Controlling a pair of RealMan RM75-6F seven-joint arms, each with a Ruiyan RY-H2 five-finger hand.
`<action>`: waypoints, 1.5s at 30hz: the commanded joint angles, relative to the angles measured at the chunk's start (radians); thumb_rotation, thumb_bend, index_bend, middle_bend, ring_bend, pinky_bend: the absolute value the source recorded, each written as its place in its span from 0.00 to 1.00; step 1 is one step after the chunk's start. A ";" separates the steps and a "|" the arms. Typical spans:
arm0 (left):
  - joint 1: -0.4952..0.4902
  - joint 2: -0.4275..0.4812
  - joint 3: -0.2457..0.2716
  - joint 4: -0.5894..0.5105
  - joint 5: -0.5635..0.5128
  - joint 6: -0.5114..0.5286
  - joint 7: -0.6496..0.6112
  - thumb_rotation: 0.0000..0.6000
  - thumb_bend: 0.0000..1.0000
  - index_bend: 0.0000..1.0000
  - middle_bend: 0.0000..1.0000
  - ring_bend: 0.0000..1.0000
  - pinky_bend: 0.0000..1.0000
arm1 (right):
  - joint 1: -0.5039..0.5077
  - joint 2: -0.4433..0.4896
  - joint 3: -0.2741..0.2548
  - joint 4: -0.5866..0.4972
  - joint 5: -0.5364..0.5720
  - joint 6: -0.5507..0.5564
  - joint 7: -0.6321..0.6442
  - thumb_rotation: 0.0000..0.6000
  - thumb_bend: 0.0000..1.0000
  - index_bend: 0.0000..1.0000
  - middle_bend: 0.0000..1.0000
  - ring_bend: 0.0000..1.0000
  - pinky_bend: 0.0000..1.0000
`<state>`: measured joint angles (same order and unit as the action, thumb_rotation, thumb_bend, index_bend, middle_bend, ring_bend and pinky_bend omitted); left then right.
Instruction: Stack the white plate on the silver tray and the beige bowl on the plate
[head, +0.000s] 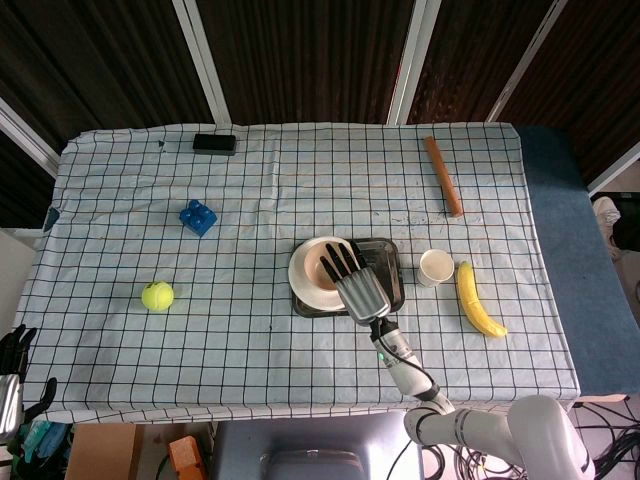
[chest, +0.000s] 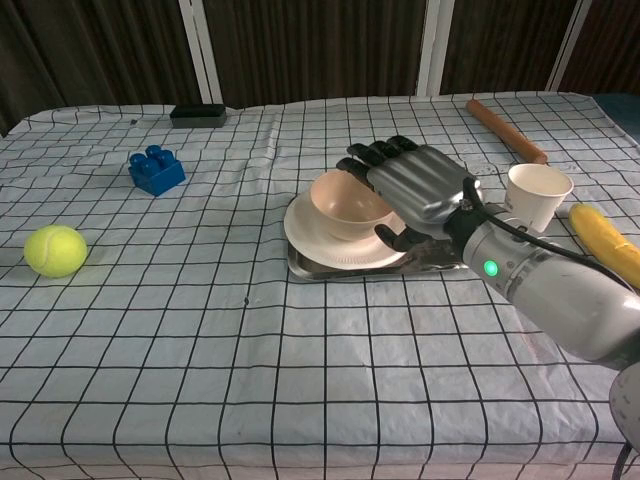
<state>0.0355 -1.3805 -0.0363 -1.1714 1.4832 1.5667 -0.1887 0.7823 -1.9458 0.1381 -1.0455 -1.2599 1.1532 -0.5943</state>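
Beige bowl (chest: 349, 203) sits on white plate (chest: 310, 236), plate on silver tray (chest: 440, 259). R hand (chest: 418, 190) beside bowl, fingers spread, seemingly off it. Final step; next: withdraw w/o nudging.

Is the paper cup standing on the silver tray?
No, the paper cup stands upright on the checkered tablecloth, to the right of the silver tray.
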 joint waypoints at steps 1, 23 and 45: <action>0.002 0.000 -0.001 0.000 0.000 0.004 -0.001 1.00 0.38 0.00 0.00 0.00 0.00 | -0.030 0.067 0.004 -0.087 -0.008 0.027 -0.030 1.00 0.32 0.00 0.00 0.00 0.00; -0.025 -0.015 0.003 0.009 -0.003 -0.050 0.008 1.00 0.38 0.00 0.00 0.00 0.00 | -0.247 0.424 -0.088 -0.179 -0.005 0.041 0.106 1.00 0.27 0.30 0.00 0.00 0.00; -0.024 -0.011 0.001 0.004 -0.015 -0.054 0.010 1.00 0.38 0.00 0.00 0.00 0.00 | -0.237 0.267 -0.050 0.082 -0.085 0.009 0.338 1.00 0.45 0.66 0.03 0.00 0.00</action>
<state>0.0118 -1.3919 -0.0358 -1.1678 1.4680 1.5122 -0.1792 0.5456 -1.6777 0.0856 -0.9637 -1.3422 1.1601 -0.2593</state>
